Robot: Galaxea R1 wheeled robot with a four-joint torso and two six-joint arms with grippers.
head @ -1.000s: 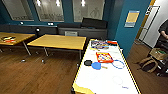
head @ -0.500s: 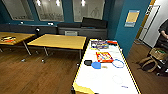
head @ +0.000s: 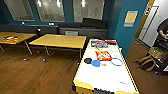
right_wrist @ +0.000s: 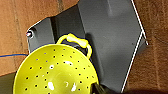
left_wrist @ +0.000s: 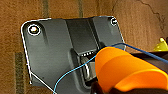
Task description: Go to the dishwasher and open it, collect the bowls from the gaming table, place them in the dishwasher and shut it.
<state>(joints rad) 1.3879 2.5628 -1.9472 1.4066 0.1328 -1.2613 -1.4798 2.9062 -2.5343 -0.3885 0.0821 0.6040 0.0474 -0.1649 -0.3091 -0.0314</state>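
The gaming table (head: 107, 77), white-topped with a yellow edge, stands just ahead and to the right in the head view. On it lie a black bowl (head: 87, 60), a blue bowl (head: 95, 63) and a pale bowl with a blue rim (head: 116, 61). In the left wrist view an orange bowl (left_wrist: 125, 67) hangs over the robot's dark plate, and my left gripper (left_wrist: 100, 87) grips its edge. In the right wrist view my right gripper (right_wrist: 100, 88) holds a lime-yellow perforated bowl (right_wrist: 55, 72) with a loop handle. The dishwasher is out of view.
Colourful board-game boxes (head: 103, 55) lie on the far half of the gaming table. Two yellow-orange wooden tables (head: 60, 40) stand to the left on the wood floor. A person (head: 163, 30) stands at the right edge, with bags (head: 147, 62) on the floor nearby.
The head view has shifted only slightly. The things on the gaming table lie where they were.
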